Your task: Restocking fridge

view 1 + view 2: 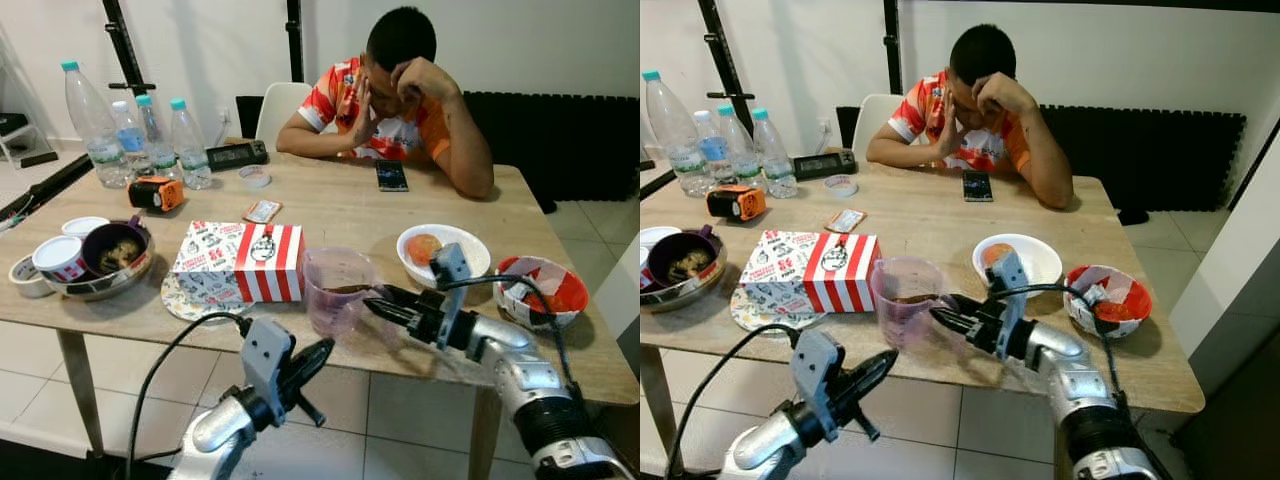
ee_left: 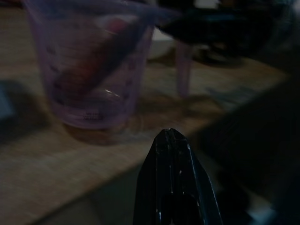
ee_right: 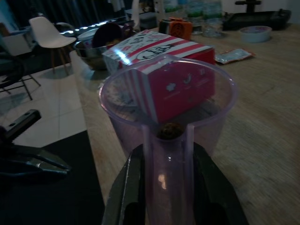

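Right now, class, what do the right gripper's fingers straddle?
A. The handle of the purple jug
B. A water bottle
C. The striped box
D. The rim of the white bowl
A: in the right wrist view the right gripper has one black finger on either side of the handle of the purple jug, which stands at the table's near edge beside the striped box.

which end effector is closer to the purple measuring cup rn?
Right. The right end effector straddles the purple measuring cup's handle at the table edge; the left end effector hangs shut below and in front of it.
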You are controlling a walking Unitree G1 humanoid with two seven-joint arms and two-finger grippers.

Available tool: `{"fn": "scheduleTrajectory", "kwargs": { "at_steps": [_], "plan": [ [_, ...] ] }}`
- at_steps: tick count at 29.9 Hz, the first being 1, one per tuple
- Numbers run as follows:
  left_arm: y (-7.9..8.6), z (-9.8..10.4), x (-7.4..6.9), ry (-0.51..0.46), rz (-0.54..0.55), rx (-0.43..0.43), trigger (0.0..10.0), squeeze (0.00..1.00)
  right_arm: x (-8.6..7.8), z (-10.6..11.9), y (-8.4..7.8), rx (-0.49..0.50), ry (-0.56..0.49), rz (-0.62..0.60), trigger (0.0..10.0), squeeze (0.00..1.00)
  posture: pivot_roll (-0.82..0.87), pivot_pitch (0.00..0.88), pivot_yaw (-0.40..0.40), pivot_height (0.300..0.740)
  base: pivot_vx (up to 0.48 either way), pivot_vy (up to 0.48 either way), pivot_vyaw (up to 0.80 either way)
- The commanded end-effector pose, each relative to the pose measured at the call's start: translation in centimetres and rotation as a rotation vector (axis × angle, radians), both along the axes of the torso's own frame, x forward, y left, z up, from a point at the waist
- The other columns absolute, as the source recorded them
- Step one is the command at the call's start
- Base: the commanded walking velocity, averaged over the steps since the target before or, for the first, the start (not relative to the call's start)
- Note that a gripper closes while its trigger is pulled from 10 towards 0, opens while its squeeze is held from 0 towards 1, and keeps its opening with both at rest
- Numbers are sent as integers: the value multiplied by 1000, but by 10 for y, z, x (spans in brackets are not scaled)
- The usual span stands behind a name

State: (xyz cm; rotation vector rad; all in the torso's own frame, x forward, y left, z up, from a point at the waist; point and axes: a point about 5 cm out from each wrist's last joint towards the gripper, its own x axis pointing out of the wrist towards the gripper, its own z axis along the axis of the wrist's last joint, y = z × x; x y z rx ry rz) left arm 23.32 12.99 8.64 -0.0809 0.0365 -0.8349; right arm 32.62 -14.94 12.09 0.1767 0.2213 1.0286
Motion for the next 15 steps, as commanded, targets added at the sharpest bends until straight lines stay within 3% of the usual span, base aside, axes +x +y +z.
{"fn": "scheduleTrajectory", "kwargs": {
  "at_steps": [1,5,7,10,15],
  "plan": [
    [5,0,-5,31,-40,-8,10000,0,-2,10,-4,49,-18,23,0,0,67,0,-23,740,0,0,0],
    [30,-5,-22,117,-78,-25,10000,0,-18,21,-25,101,-11,103,0,0,65,0,-23,740,0,0,0],
    [30,-5,-22,117,-78,-25,10000,0,-18,21,-25,101,-11,103,0,0,65,0,-23,740,0,0,0],
    [52,-14,-38,191,-51,10,10000,0,-36,22,-33,128,32,180,0,0,67,0,-23,740,0,0,0],
    [69,-26,-56,262,-29,53,10000,0,-53,20,-33,138,74,256,0,0,73,0,-23,740,0,0,0]
  ]
}}
